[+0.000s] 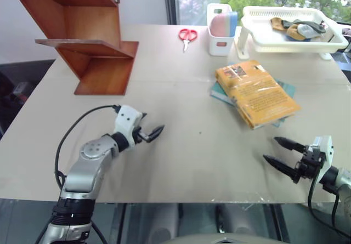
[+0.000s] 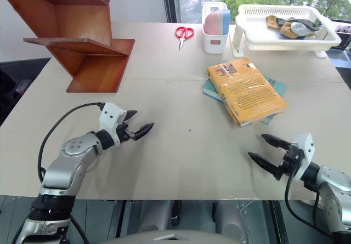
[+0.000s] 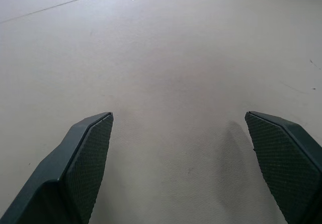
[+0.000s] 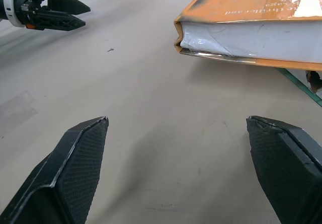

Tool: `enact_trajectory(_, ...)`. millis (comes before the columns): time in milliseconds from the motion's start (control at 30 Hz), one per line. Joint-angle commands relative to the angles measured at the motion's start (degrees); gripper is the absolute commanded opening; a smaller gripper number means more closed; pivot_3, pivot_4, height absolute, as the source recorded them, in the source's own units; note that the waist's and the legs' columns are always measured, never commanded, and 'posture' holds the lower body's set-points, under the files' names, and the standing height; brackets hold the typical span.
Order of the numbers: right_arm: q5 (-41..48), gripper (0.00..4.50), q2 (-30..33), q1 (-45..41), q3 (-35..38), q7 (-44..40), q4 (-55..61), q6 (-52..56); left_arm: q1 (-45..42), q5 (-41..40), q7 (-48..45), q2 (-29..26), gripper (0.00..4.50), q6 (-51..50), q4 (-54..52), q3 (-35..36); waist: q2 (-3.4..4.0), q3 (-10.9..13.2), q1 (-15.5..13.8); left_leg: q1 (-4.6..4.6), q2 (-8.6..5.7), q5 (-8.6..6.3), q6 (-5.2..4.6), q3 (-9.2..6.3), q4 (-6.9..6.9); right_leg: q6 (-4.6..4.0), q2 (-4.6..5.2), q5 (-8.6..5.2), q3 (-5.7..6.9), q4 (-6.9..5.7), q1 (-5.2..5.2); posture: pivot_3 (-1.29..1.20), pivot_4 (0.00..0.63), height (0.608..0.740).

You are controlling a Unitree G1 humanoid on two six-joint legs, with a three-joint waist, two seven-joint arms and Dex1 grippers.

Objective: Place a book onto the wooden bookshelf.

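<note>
The right claw is wide open and holds nothing. It hangs low over the worktop, near the front edge. The book lies flat just ahead of it, on top of a thin teal book. In the right wrist view the book's near corner and pale pages sit a little to one side of the way the claw points, not yet between the fingers. The book's long side runs slanted, from far and left to near and right.

The left claw is open and empty too. It points across the worktop toward the book but is well apart from it. So the right arm is nearer, and I think it should go for the book.

The bookshelf stands at the far left, well apart from the book, closer to the left arm.
</note>
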State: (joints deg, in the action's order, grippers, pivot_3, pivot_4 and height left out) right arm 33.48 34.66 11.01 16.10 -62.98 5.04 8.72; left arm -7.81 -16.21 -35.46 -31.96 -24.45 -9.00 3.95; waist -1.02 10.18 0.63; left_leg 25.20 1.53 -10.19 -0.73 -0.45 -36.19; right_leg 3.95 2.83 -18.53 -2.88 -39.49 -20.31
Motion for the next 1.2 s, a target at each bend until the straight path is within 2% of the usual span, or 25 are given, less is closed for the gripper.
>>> enact_trajectory(33, -1.2, 4.5, -0.08, -0.51, -0.25, 0.26, 0.88, -1.81, 0.31, -0.82, -1.01, -0.74, 4.42, 1.09, -1.36, 1.7, 0.0, 0.0, 0.0, 0.0, 0.0, 0.0, 0.0, 0.0, 0.0, 0.0, 0.0, 0.0, 0.0, 0.0, 0.0, 0.0, 0.15, 0.74)
enact_trajectory(467, -3.7, 4.5, 0.2, -5.06, -1.64, -1.36, -4.9, -3.94, 2.14, -1.88, -1.39, -3.06, 4.42, 0.88, -4.14, 5.4, 0.0, 0.0, 0.02, -0.01, -0.02, 0.0, 0.0, 0.01, 0.09, 0.0, 0.03, 0.0, 0.0, 0.08, 0.01, 0.0, 0.15, 0.74)
enact_trajectory(767, -3.69, 4.5, 1.12, -6.16, -1.04, -2.66, -6.67, -3.88, 2.45, -1.74, -0.38, -3.01, 4.42, 0.32, -5.07, 5.53, 0.0, 0.0, 0.02, -0.02, -0.02, 0.0, 0.0, 0.01, 0.12, 0.0, 0.04, 0.0, 0.02, 0.09, 0.0, 0.0, 0.15, 0.74)
enact_trajectory(967, -4.75, 4.5, 1.6, -7.33, 0.22, -0.63, -8.77, -4.84, 2.83, -2.44, -1.57, -3.38, 4.42, 0.2, -6.43, 5.35, 0.0, 0.0, 0.03, -0.02, -0.02, 0.0, 0.0, 0.01, 0.13, 0.0, 0.03, 0.0, 0.01, 0.1, 0.01, 0.0, 0.15, 0.74)
enact_trajectory(1067, -5.08, 4.5, 4.16, -8.72, 4.66, 2.95, -12.96, -4.19, 1.75, -7.02, -4.32, -5.4, 4.42, -3.66, -10.79, 7.12, -0.01, 0.02, -0.06, -0.01, -0.03, 0.0, 0.0, 0.02, 0.13, 0.0, 0.04, 0.0, 0.02, 0.1, 0.01, 0.0, 0.15, 0.74)
enact_trajectory(1200, -1.23, 4.5, 5.79, -13.69, 10.32, 6.1, -16.33, -2.3, -0.35, -16.64, -8.82, -9.0, 4.42, -9.5, -15.27, 11.8, 0.0, 0.04, 0.11, -0.02, -0.06, 0.0, 0.0, 0.02, 0.13, 0.0, 0.09, 0.0, 0.03, 0.11, 0.03, 0.0, 0.15, 0.74)
